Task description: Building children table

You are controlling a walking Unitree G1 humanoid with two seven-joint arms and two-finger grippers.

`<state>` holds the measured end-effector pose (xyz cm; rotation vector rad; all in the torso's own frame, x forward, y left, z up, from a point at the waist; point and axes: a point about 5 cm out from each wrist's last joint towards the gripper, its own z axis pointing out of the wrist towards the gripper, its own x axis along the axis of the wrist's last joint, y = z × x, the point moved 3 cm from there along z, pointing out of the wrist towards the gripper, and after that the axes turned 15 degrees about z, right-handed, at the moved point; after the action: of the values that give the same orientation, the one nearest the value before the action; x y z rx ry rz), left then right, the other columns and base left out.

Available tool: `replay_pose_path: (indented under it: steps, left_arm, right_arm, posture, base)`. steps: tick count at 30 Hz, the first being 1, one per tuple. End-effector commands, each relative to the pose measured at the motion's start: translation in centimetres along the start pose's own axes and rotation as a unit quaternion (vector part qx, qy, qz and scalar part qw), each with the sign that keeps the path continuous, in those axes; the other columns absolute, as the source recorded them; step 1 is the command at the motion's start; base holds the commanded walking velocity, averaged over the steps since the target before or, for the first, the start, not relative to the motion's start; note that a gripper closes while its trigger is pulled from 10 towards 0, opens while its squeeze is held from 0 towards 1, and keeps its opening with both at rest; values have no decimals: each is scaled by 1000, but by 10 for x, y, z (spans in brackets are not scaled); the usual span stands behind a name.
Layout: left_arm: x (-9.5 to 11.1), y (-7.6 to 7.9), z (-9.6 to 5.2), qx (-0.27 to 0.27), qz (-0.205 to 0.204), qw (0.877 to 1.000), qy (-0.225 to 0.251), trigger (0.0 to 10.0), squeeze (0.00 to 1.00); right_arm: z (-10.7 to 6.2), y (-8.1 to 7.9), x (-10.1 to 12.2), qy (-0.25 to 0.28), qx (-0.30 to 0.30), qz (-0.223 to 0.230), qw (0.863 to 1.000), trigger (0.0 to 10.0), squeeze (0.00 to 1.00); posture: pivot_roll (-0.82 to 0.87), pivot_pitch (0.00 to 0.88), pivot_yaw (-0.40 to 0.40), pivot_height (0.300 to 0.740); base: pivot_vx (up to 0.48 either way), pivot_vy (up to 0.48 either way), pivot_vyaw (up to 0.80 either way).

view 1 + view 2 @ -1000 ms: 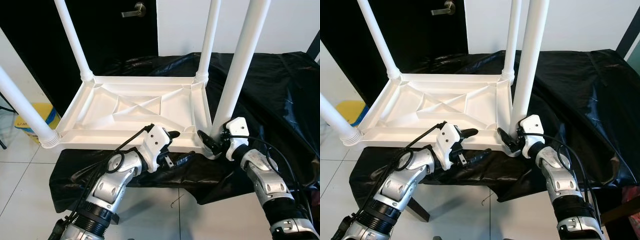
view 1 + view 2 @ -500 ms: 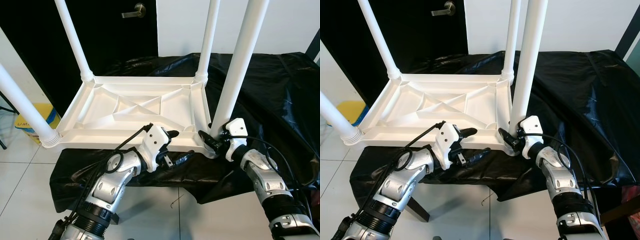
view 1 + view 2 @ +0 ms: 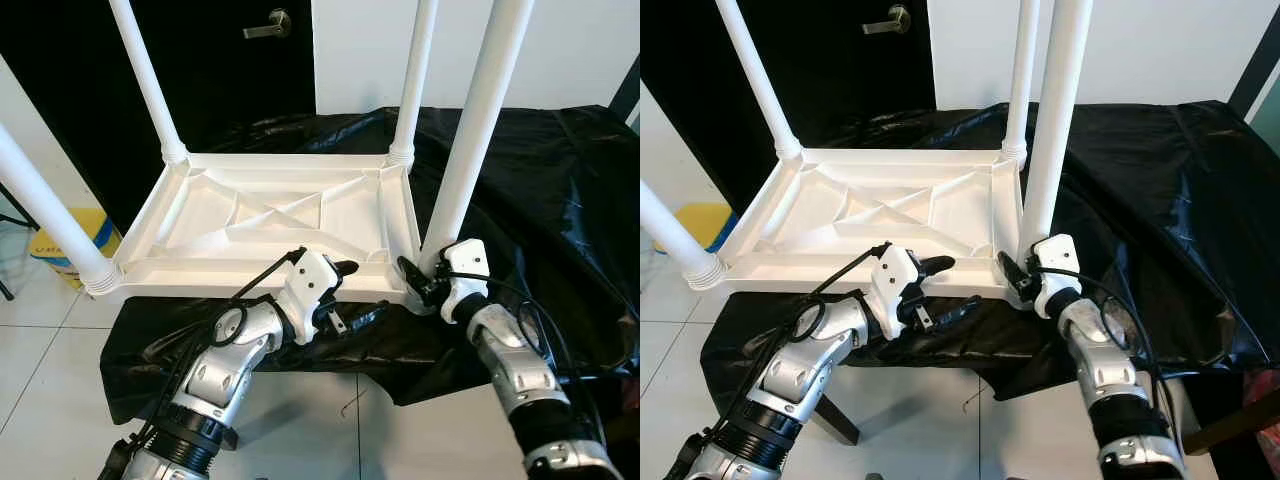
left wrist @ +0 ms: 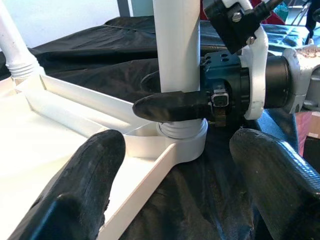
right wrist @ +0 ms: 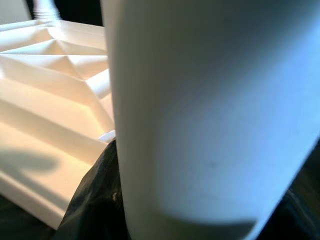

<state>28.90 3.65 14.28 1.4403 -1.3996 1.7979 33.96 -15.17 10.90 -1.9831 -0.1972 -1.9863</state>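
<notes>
Two grippers work at our near edge of the upturned white table top point(image 3: 270, 215), which lies on a black cloth point(image 3: 560, 190). Our right gripper point(image 4: 175, 106) clamps the near-right table leg point(image 3: 475, 130) just above its socket; our left wrist view shows this finger contact. Our left gripper point(image 3: 350, 295) gapes apart beside that corner. Beyond stands a dark door point(image 3: 230, 60).

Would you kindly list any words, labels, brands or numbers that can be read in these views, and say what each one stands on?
Yellow container on the floor beside the upturned white table: dark lettering on its side, too small and cut off to read.
White table legs, black cloth, door: no text.
</notes>
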Motion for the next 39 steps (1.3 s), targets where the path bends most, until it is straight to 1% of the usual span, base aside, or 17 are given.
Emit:
replay_pose_path:
  steps: [1,2,3,4,5,6,7,9,10,11,12,13,15,16,19,38,39]
  left_arm:
    - [-5,0,-1,3,0,1000,-8,10000,0]
    - [-5,0,0,2,0,1000,-8,10000,0]
    - [-5,0,0,2,0,1000,-8,10000,0]
    - [-4,0,0,0,0,1000,-7,10000,0]
    - [-4,0,0,0,0,1000,-7,10000,0]
    - [-4,1,0,-2,0,1000,-7,10000,0]
    - [-4,1,0,-2,0,1000,-7,10000,0]
    - [-4,1,0,-4,1,1000,-6,10000,0]
    - [-4,1,0,-4,1,1000,-6,10000,0]
    - [-4,2,0,-5,0,1000,-5,10000,0]
    - [-4,2,0,-5,0,1000,-5,10000,0]
    - [-3,2,0,-6,0,1000,-5,10000,0]
    - [-3,3,0,-7,0,1000,-4,10000,0]
    - [-3,3,0,-7,0,1000,-4,10000,0]
    - [-3,4,1,-8,-1,1000,-3,10000,0]
    - [-2,3,3,-5,0,1000,0,10000,0]
    - [-2,3,3,-4,0,1000,0,10000,0]
  right_arm:
    - [-7,9,-18,-40,-45,-21,998,10000,0]
    - [-8,10,-20,-40,-66,-16,997,10000,0]
    - [-8,10,-20,-40,-66,-16,997,10000,0]
    - [-9,11,-21,-38,-88,-9,995,10000,0]
    - [-9,11,-21,-38,-88,-9,995,10000,0]
    - [-11,11,-23,-35,-116,2,993,10000,0]
    - [-11,11,-23,-35,-116,2,993,10000,0]
    - [-16,3,-28,-26,-157,19,987,10000,0]
    - [-16,3,-28,-26,-157,19,987,10000,0]
    - [-18,-2,-30,-21,-177,27,984,10000,0]
    - [-18,-2,-30,-21,-177,27,984,10000,0]
    - [-20,-6,-33,-17,-195,32,980,10000,0]
    - [-20,-11,-34,-15,-212,40,976,10000,0]
    - [-20,-11,-34,-15,-212,40,976,10000,0]
    - [-16,-21,-33,-12,-205,45,978,10000,0]
    - [-16,-22,-20,9,-209,31,977,10000,0]
    - [-16,-23,-17,13,-198,31,980,10000,1000]
  posture:
    - [-119,4,2,740]
    - [-121,3,5,740]
    - [-121,3,5,740]
    - [-122,2,6,740]
    - [-122,2,6,740]
    - [-122,2,7,740]
    - [-122,2,7,740]
    - [-121,1,8,740]
    - [-121,1,8,740]
    - [-119,0,7,740]
    - [-119,0,7,740]
    - [-118,0,7,740]
    - [-116,0,6,740]
    - [-116,0,6,740]
    - [-117,0,5,740]
    - [-118,0,-10,740]
    - [-118,0,-12,740]
  base:
    - [0,0,0]
    - [0,0,0]
    - [0,0,0]
    - [0,0,0]
    - [0,0,0]
    - [0,0,0]
    - [0,0,0]
    - [0,0,0]
    - [0,0,0]
    - [0,0,0]
    - [0,0,0]
    - [0,0,0]
    - [0,0,0]
    - [0,0,0]
    - [0,0,0]
    - [0,0,0]
    - [0,0,0]
